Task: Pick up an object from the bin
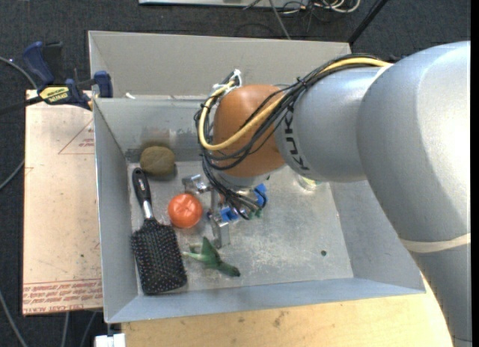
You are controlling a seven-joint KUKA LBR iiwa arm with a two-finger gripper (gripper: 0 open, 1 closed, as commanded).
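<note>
From my station, the grey bin (299, 252) holds a few loose things, most on its left half. My gripper (217, 227) hangs low near the middle of the floor, and I cannot tell whether it is open or closed. The black hairbrush (155, 254) lies along the left wall, handle pointing far. A brown rounded lump (158, 159) sits far-left. The orange ball (185, 210) is just left of the gripper and a green leafy piece (215, 258) just nearward, so I judge these the closest picks.
</note>
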